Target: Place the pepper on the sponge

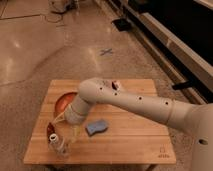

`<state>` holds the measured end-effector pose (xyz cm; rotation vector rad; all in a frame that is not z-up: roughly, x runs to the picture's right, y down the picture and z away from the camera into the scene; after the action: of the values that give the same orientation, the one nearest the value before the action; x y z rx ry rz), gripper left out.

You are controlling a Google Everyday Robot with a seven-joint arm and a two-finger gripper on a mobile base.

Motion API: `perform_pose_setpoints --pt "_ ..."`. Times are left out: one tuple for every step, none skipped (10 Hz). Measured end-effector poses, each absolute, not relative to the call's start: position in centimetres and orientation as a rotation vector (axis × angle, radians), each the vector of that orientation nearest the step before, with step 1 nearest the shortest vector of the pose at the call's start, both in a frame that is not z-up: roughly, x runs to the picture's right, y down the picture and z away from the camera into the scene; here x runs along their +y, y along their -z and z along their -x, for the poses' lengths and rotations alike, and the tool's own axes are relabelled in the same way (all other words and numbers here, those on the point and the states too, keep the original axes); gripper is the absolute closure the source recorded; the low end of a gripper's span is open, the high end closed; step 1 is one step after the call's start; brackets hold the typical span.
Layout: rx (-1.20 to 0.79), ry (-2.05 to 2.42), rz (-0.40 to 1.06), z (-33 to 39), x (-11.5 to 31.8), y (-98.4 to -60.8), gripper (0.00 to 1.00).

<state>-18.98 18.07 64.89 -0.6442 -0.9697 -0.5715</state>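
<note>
The gripper (67, 122) hangs over the lower left of the table (130, 144), hemmed by the dish (62, 100) above it, the pepper (50, 129) at its left and the clear bottle (56, 146) just below. The arm (135, 102) crosses the table's middle, barring the upper right. Bare wood lies open around the sponge (96, 126), just right of the gripper, and on toward the lower right corner.

A wooden table (130, 146) stands on a polished, speckled floor (30, 55) with pale glare to the table's left and a blue cross (106, 51) marked just beyond its far edge. Right of the table a long dark counter (170, 30) with a pale edge runs into the distance. Far behind the table lie cables (50, 17) and a dark mat (121, 23). The gripper (62, 122) hangs over the table's near left corner.
</note>
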Motion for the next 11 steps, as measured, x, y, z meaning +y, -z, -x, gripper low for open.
perform_pose_setpoints --pt "-0.970 0.571 0.644 19.0 18.1 -64.9 0.25" --pt "-0.970 0.571 0.644 19.0 18.1 -64.9 0.25" --pt "-0.970 0.572 0.644 19.0 18.1 -64.9 0.25" --pt "-0.970 0.571 0.644 19.0 18.1 -64.9 0.25" --pt "-0.970 0.572 0.644 19.0 18.1 -64.9 0.25" --pt "-0.970 0.571 0.644 19.0 18.1 -64.9 0.25" --pt "-0.970 0.572 0.644 19.0 18.1 -64.9 0.25" --pt "-0.970 0.571 0.644 19.0 18.1 -64.9 0.25" --pt "-0.970 0.572 0.644 19.0 18.0 -64.9 0.25" --pt "-0.961 0.584 0.637 18.9 17.8 -65.3 0.25" --pt "-0.941 0.614 0.617 18.7 17.1 -66.2 0.25"
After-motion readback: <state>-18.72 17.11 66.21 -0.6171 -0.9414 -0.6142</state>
